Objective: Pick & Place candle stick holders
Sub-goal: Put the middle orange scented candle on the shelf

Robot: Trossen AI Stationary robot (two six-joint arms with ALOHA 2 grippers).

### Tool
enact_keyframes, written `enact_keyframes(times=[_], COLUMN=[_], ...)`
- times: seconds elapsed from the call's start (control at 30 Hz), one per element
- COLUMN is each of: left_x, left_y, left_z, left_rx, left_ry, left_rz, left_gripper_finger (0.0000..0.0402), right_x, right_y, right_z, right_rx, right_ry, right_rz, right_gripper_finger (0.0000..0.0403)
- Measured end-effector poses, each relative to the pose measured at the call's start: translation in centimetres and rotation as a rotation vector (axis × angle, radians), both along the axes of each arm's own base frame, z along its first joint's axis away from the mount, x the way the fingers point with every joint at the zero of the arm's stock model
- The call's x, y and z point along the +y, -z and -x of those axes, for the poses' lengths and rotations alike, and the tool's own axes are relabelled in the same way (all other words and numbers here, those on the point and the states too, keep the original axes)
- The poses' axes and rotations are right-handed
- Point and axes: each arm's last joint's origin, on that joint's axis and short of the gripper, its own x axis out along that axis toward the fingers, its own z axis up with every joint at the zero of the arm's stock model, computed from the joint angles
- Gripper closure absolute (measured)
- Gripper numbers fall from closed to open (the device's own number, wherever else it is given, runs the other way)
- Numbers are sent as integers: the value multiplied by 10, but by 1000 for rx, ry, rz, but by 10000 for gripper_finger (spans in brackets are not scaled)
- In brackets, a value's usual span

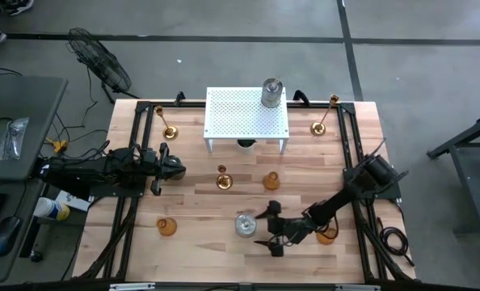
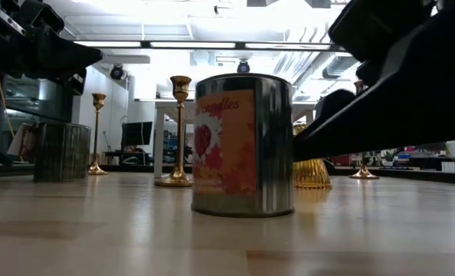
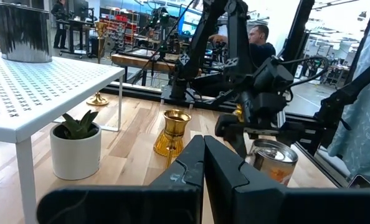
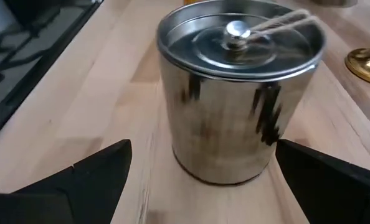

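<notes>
While the right gripper (image 1: 270,232) hangs low over the near part of the table (image 1: 200,202) with its fingers spread as wide as they go, the step in hand looks like the approach to a grasp on the silvery tin (image 1: 246,224). That tin stands upright, well in front of the white rack (image 1: 248,120) and just beside the open fingers. In the right wrist view the tin (image 4: 238,87) sits squarely between and just ahead of the two fingertips, not yet touched. As I judge it, the next move calls for a short push forward until the fingers flank the tin's sides, then a firm close; its smooth round wall could slip if caught off-centre. A second tin (image 1: 271,92) already stands on the rack. The left gripper (image 1: 178,169) waits closed and empty, left of the rack.
</notes>
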Motion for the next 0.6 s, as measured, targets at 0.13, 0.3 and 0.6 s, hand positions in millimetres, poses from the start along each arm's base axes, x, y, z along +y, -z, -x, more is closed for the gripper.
enact_keyframes(times=[0.13, 0.3, 0.6], left_x=[0, 0, 0], left_y=[0, 0, 0], left_z=[0, 0, 0], left_rx=[0, 0, 0], left_ry=[0, 0, 0], left_rz=[0, 0, 0], left_gripper_finger=[402, 402, 402], right_x=[-2, -5, -9], right_y=[6, 9, 5], right_z=[-7, -17, -39], right_rx=[-35, -67, -118], right_ry=[26, 45, 41], right_rz=[-7, -27, -56], right_gripper_finger=[13, 13, 13])
